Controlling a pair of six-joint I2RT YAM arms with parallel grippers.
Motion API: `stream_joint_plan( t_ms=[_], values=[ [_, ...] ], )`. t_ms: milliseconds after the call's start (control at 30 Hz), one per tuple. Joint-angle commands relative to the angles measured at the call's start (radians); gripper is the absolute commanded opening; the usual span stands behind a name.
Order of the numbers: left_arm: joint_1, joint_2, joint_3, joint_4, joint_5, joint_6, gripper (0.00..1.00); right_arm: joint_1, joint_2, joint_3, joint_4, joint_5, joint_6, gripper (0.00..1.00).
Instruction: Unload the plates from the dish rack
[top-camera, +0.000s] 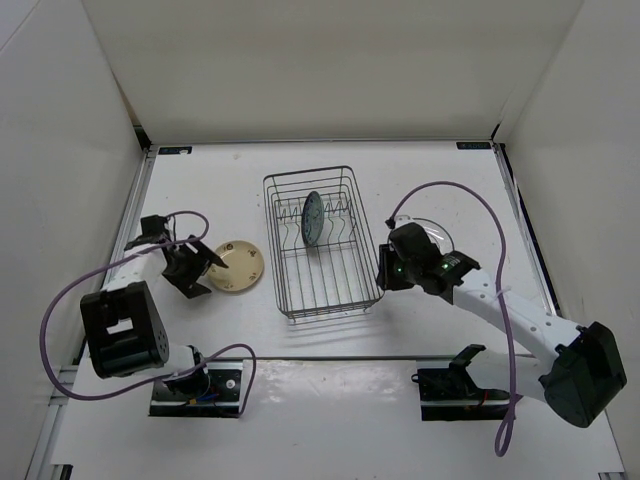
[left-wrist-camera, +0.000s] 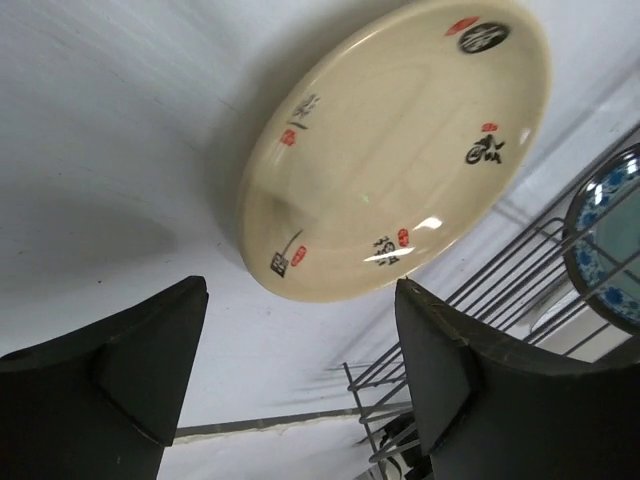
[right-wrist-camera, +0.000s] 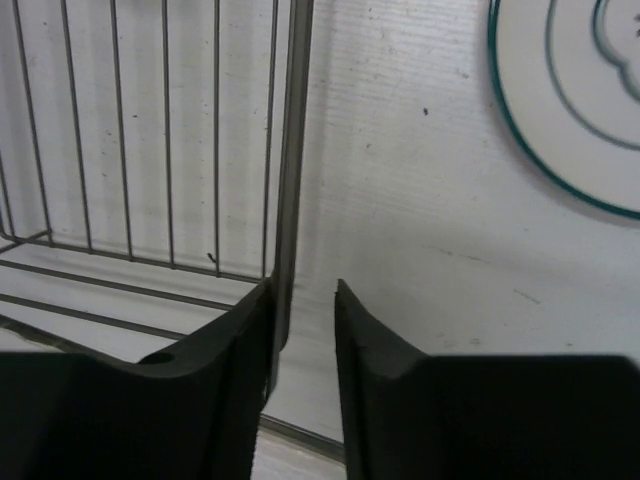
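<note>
While the blue plate (top-camera: 313, 218) is left standing upright inside the dish rack (top-camera: 320, 282), the other two plates are found outside it. The cream plate (top-camera: 238, 267) lies flat on the surface (top-camera: 200, 180) just left of the rack, and the white ringed plate (right-wrist-camera: 570, 110) lies flat to its right. The left claw (left-wrist-camera: 300, 370) is spread wide and empty, held just beside the cream plate, so that plate is judged to be set down and let go. The right claw (right-wrist-camera: 305, 340) is drawn nearly together, with only a narrow slit left, and the rack's edge runs along one side of that slit; nothing is seen pinched. The step in hand is judged to be the last plate. For the next move, a claw must be opened, brought down over the blue plate's upper rim and closed on it. The plate must then be lifted straight up out of the rack before it is laid flat.
</note>
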Motion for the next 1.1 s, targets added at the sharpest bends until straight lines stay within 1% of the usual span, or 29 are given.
stream_joint_plan(
  t_ms=[0,33,67,167,233,267,300,333,400,433,467,500,533,567,600,633,667,733,767,800,833,867,900,933,967,1000,1067],
  values=[
    [0.000,-0.075,0.075,-0.056,-0.041,0.010,0.86,0.000,-0.006,-0.030,0.047,-0.022,0.066,0.32],
    [-0.006,-0.091,0.079,-0.056,-0.044,0.003,0.86,-0.002,-0.013,-0.051,0.057,-0.019,0.075,0.29],
    [-0.011,-0.156,0.085,-0.052,-0.050,-0.001,0.88,-0.002,-0.022,-0.059,0.065,-0.019,0.105,0.24],
    [-0.069,-0.215,0.116,-0.038,-0.066,-0.012,0.91,0.000,-0.049,-0.091,0.073,-0.006,0.142,0.13],
    [-0.109,-0.246,0.138,-0.017,-0.066,-0.013,0.92,0.003,-0.075,-0.117,0.094,-0.008,0.166,0.11],
    [-0.150,-0.259,0.170,-0.004,-0.066,-0.012,0.95,0.003,-0.083,-0.122,0.091,0.001,0.181,0.10],
    [-0.169,-0.261,0.182,0.000,-0.069,-0.007,0.97,0.003,-0.089,-0.120,0.093,0.006,0.188,0.10],
    [-0.245,-0.263,0.196,0.014,-0.070,0.005,0.99,0.003,-0.106,-0.120,0.087,0.007,0.195,0.08],
    [-0.313,-0.258,0.259,0.022,-0.095,0.043,1.00,0.006,-0.123,-0.122,0.093,0.015,0.207,0.08],
    [-0.407,-0.237,0.273,0.022,-0.122,0.058,1.00,0.003,-0.123,-0.122,0.091,0.017,0.219,0.08],
    [-0.441,-0.232,0.305,0.020,-0.174,0.084,1.00,0.006,-0.132,-0.123,0.093,0.015,0.225,0.06],
    [-0.472,-0.220,0.337,0.022,-0.194,0.109,1.00,0.006,-0.131,-0.122,0.096,0.012,0.245,0.05],
    [-0.556,-0.194,0.351,0.026,-0.239,0.124,1.00,0.006,-0.135,-0.123,0.097,0.001,0.256,0.05],
    [-0.586,-0.166,0.380,0.028,-0.254,0.161,1.00,0.006,-0.135,-0.128,0.115,-0.003,0.265,0.05],
    [-0.656,-0.130,0.420,0.040,-0.283,0.172,1.00,0.004,-0.135,-0.137,0.122,-0.012,0.285,0.05],
    [-0.657,-0.114,0.420,0.040,-0.294,0.186,1.00,0.007,-0.135,-0.142,0.129,-0.014,0.296,0.05],
    [-0.725,-0.096,0.446,0.048,-0.308,0.219,1.00,0.009,-0.132,-0.151,0.151,-0.016,0.308,0.07],
    [-0.761,-0.010,0.496,0.048,-0.351,0.235,1.00,0.007,-0.123,-0.159,0.171,-0.029,0.343,0.10],
    [-0.814,0.010,0.527,0.054,-0.369,0.250,1.00,0.009,-0.116,-0.162,0.178,-0.037,0.348,0.12],
    [-0.833,0.070,0.559,0.053,-0.407,0.270,1.00,0.009,-0.109,-0.151,0.186,-0.042,0.350,0.22],
    [-0.850,0.088,0.573,0.057,-0.429,0.296,1.00,0.010,-0.103,-0.145,0.182,-0.048,0.339,0.32],
    [-0.880,0.105,0.605,0.059,-0.493,0.310,1.00,0.004,-0.103,-0.125,0.168,-0.045,0.333,0.39],
    [-0.906,0.165,0.645,0.054,-0.513,0.331,1.00,0.007,-0.109,-0.099,0.113,-0.033,0.325,0.45],
    [-0.929,0.182,0.679,0.062,-0.530,0.357,1.00,0.006,-0.114,-0.085,0.090,0.010,0.318,0.54],
    [-0.939,0.197,0.687,0.068,-0.565,0.370,1.00,0.004,-0.123,-0.059,0.070,0.024,0.292,0.57],
    [-0.954,0.229,0.694,0.085,-0.572,0.390,1.00,0.006,-0.160,-0.039,0.009,0.061,0.278,0.59],
    [-0.971,0.253,0.690,0.131,-0.587,0.398,1.00,0.003,-0.190,-0.013,-0.028,0.121,0.229,0.65]
  ],
)
